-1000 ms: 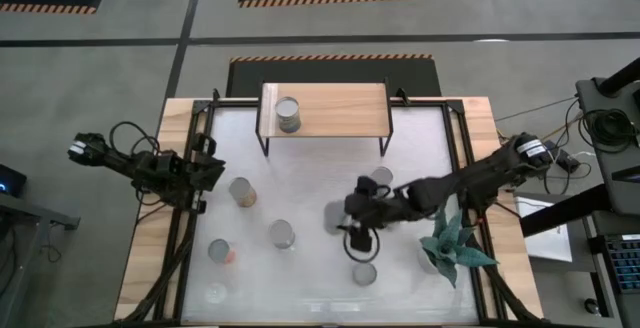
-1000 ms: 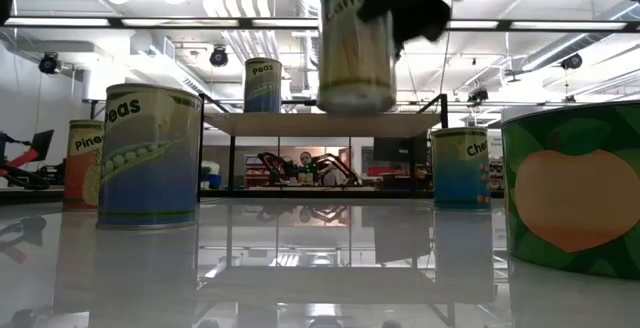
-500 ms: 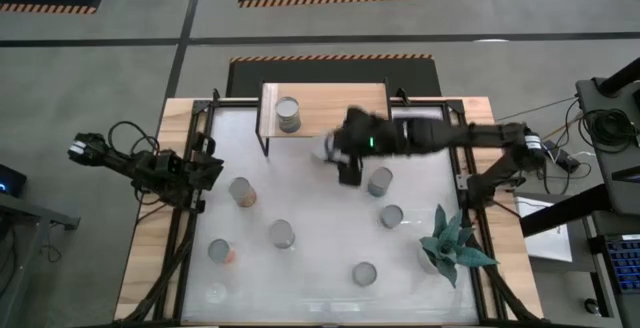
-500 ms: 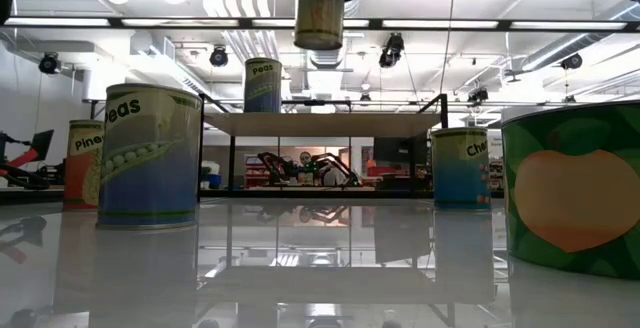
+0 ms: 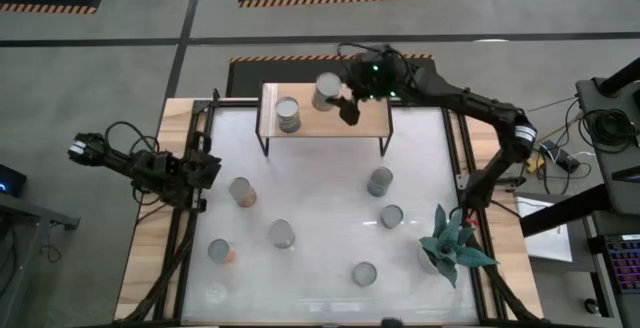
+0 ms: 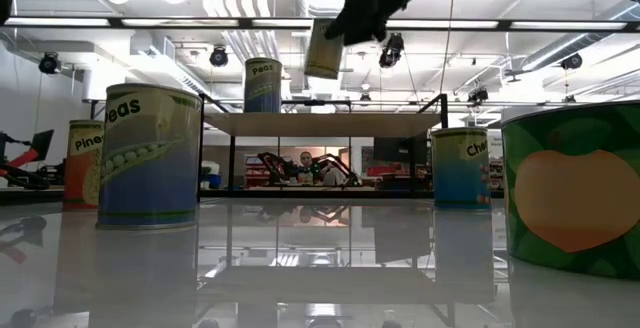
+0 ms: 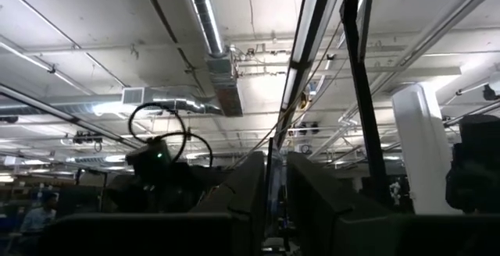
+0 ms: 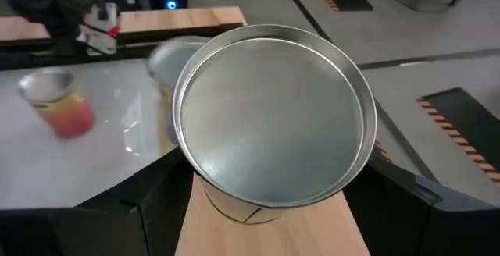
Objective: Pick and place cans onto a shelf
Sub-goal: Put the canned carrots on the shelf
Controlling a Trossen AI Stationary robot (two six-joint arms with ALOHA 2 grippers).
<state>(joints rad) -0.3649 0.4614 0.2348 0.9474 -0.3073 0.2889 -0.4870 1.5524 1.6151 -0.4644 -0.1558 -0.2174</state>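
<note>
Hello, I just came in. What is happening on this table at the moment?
The right gripper holds a can in the air above the wooden shelf, next to the peas can already standing there. The carried can is not yet set down. Six more cans, such as the one near the plant, wait on the white table. The left gripper is shut and idle at the table's left edge.

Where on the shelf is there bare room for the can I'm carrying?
The shelf has one can at its left end. The board from that can to the right end is bare. The right tool holds the carried can above that stretch.
</note>
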